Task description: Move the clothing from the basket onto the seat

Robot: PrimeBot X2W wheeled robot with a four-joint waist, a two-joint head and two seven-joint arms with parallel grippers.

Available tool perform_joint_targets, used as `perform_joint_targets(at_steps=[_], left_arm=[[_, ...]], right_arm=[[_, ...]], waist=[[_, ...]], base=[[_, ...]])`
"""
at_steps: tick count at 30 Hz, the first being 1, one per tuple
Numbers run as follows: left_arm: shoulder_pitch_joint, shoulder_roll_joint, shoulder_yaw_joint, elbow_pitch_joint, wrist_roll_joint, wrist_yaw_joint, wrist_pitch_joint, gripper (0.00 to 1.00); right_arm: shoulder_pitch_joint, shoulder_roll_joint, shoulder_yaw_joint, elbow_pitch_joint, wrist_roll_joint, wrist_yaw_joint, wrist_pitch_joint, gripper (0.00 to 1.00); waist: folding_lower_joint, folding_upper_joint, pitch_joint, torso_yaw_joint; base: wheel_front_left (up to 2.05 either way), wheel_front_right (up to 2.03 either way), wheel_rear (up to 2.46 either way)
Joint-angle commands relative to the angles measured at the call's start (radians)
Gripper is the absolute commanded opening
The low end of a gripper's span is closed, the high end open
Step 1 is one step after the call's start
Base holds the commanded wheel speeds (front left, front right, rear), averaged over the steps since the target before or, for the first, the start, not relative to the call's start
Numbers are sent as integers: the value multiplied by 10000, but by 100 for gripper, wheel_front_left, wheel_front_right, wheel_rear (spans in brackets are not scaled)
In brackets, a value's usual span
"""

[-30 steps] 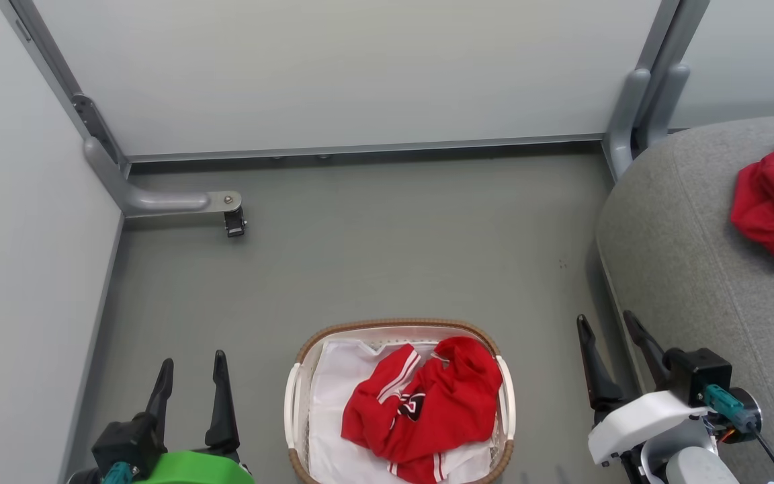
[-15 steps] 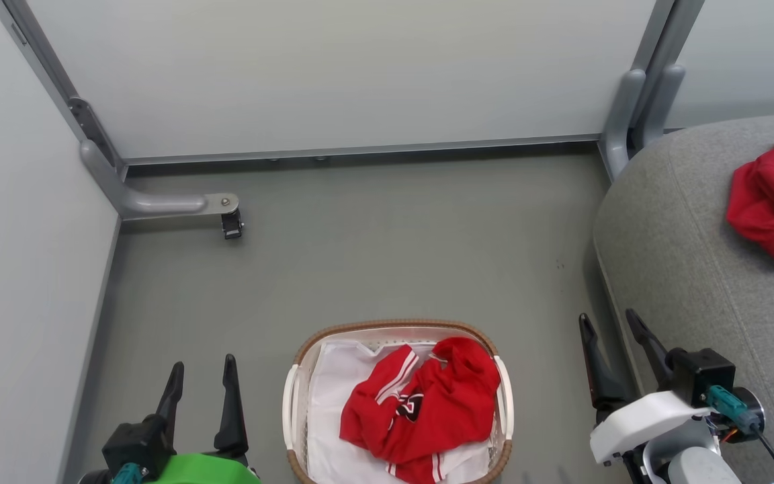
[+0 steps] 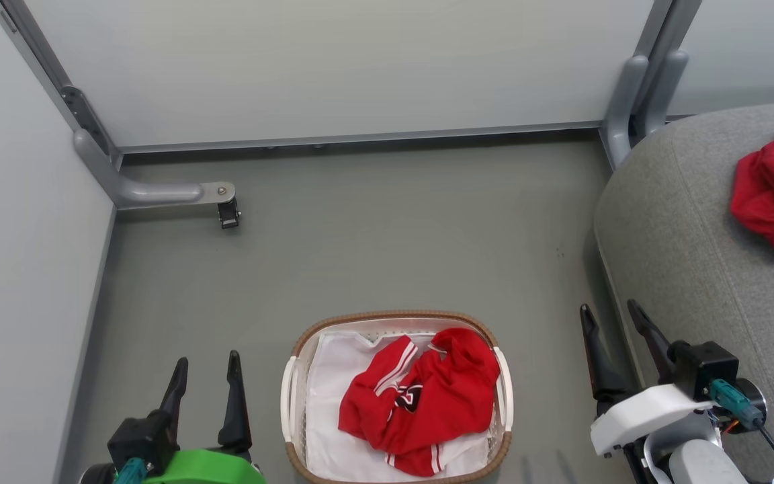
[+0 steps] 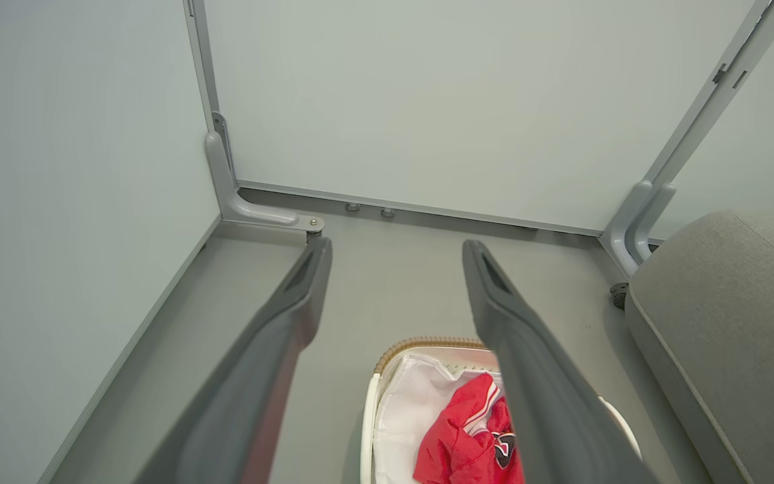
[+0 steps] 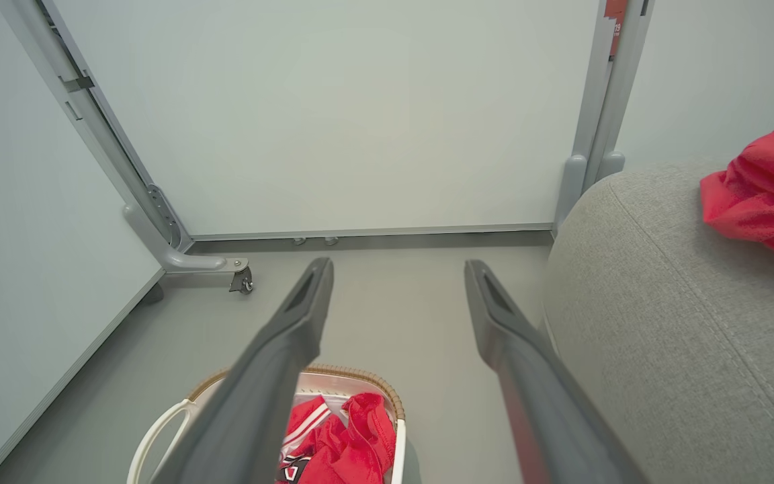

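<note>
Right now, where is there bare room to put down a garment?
The seat is bare from its rounded edge up to the red garment at its far right. The floor beyond the basket is free too. The basket is crowded with clothing.

The head camera looks steeply down from high up onto the floor (image 3: 394, 228), the basket (image 3: 394, 315) and the near edge of the seat (image 3: 682, 255), while both wrist cameras sit lower and closer, facing forward at the back partition (image 3: 333, 67), each sharing with it the basket below and the seat on the right.
</note>
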Motion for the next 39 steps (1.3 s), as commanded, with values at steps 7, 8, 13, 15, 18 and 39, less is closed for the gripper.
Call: perform_joint_targets(at_steps=[7,8,13,15,18,39], left_arm=[[-1120,10,-533,73,537,-262,-9,100],[-1307,10,-606,94,628,-292,-9,100],[-2592,13,-1130,525,1038,-465,-6,100],[-3142,14,-1421,954,1210,-545,-7,100],[-3947,22,-1874,1785,1525,-679,62,100],[-7661,464,-3626,7349,2818,-675,526,100]], right_arm=[[-591,-44,-226,-696,-445,-12,-20,100],[-675,-45,-290,-823,-478,-14,-20,100],[-1287,-43,-591,-1517,-674,-14,-20,100],[-1528,-40,-672,-1752,-682,-12,-20,100],[-1867,-40,-736,-2049,-665,-14,-20,100],[-3454,-34,-236,-2966,367,-14,-20,100]], waist=[[1,0,1060,-331],[1,0,1225,-380],[1,0,2417,-808],[1,0,2920,-999],[1,0,3654,-1276],[1,0,7609,-2858]], base=[[0,0,0],[0,0,0],[0,0,0],[0,0,0],[0,0,0],[0,0,0]])
